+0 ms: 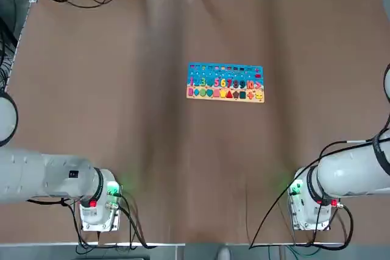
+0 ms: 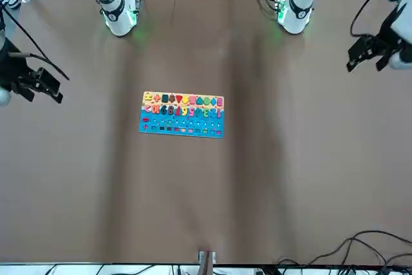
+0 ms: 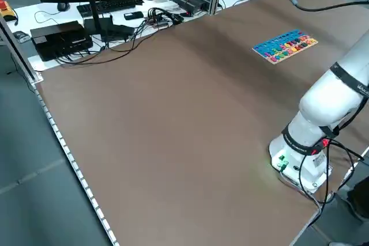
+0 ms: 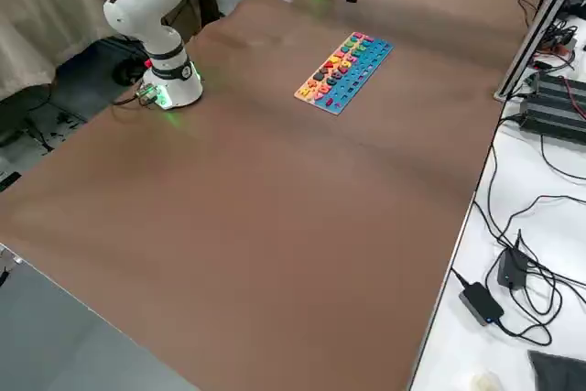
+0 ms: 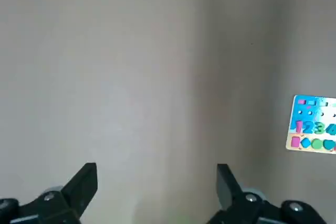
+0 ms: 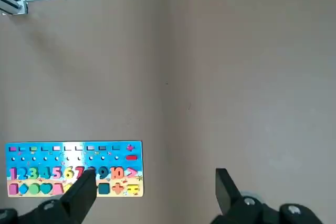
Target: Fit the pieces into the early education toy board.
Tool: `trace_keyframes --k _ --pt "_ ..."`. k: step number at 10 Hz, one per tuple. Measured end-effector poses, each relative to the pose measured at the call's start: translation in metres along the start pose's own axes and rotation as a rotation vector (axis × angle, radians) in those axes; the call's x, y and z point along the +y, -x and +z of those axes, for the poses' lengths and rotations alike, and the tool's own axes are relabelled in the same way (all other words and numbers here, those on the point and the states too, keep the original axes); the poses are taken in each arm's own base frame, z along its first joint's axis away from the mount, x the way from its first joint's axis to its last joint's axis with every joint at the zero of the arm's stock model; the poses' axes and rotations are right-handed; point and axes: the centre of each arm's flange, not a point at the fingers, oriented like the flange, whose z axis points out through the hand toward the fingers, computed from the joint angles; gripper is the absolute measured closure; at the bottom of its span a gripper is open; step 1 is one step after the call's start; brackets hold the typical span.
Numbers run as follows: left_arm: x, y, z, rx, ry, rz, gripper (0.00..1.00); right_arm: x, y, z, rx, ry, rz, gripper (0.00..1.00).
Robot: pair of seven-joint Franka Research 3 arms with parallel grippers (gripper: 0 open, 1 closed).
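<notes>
The early education toy board (image 1: 225, 82) lies flat near the table's middle, with a blue upper part and a tan strip, and rows of coloured numbers and shapes sit in it. It also shows in the front view (image 2: 182, 115) and in both wrist views (image 5: 315, 127) (image 6: 73, 169). No loose pieces are in view on the cloth. My left gripper (image 2: 365, 61) hangs open above the table's left side, far from the board. My right gripper (image 2: 58, 88) hangs open above the right side, also far off. Both wrist views show wide-spread fingers (image 5: 84, 182) (image 6: 223, 184) with nothing between them.
Brown cloth (image 1: 195, 162) covers the whole table. The arm bases (image 1: 97, 208) (image 1: 311, 202) stand at the near edge. Cables and electronics (image 3: 86, 27) lie beyond the far edge, and more cables (image 4: 513, 263) run along a white bench at the side.
</notes>
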Motion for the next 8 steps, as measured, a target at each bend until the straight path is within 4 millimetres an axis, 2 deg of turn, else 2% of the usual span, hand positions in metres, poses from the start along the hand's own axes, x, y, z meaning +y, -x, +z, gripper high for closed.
trace_keyframes --k 3,8 --pt "-0.001 0.009 -0.001 -0.008 0.000 -0.011 0.00 0.003 -0.001 -0.001 0.003 0.001 0.006 0.00" --pt "0.000 0.003 0.019 -0.045 -0.003 -0.014 0.00 0.006 -0.002 -0.003 0.009 0.001 0.011 0.00"
